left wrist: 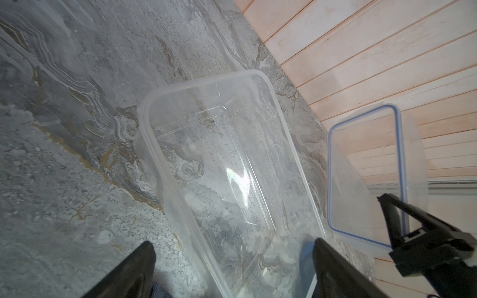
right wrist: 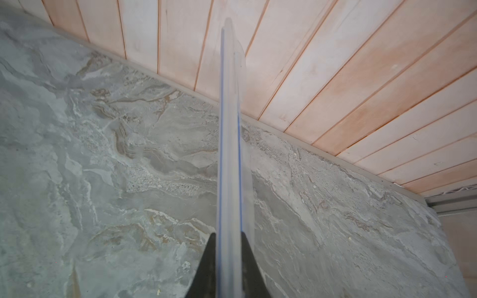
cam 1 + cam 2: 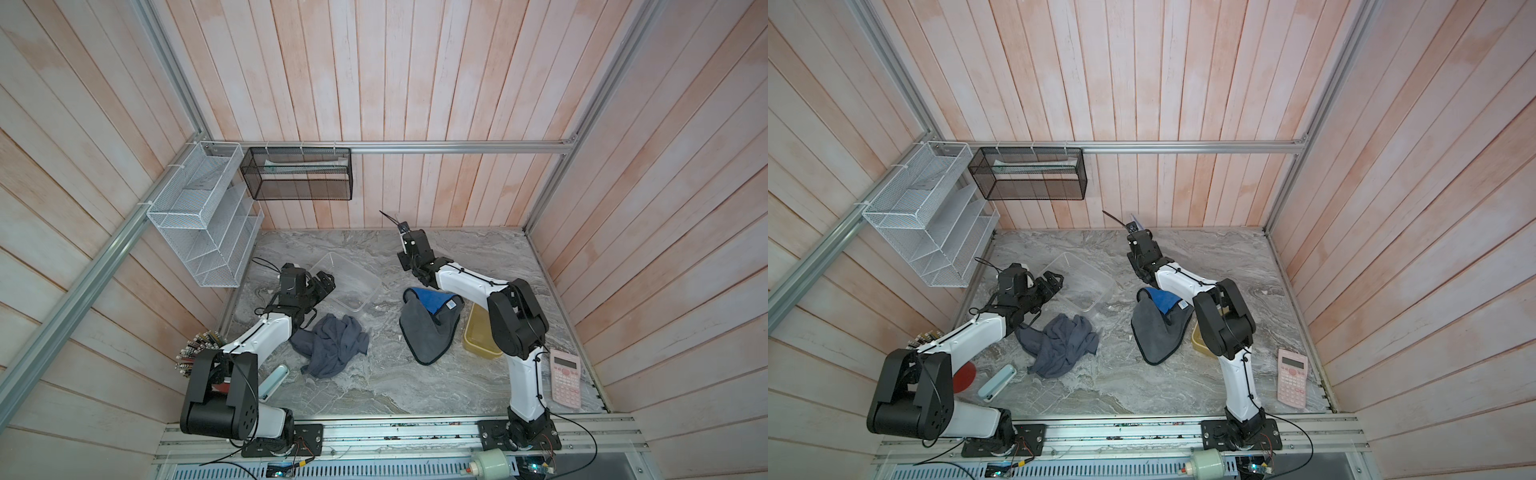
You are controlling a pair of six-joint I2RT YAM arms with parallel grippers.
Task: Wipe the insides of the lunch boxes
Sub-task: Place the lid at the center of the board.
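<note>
Lid-removal step: right gripper clamped on blue-rimmed lid near bench's back edge. Left gripper spread apart, empty, at clear lunch box. Next, I'd say: park lid, fetch crumpled grey towel.

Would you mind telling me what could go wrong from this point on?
The right gripper pinches the upright blue-rimmed lid by one thin edge; it may pivot or slip out.
The open left gripper is at the clear lunch box's near end; the box, held by nothing, may slide when pushed.
The right arm hangs over the amber lunch box and could knock it.
</note>
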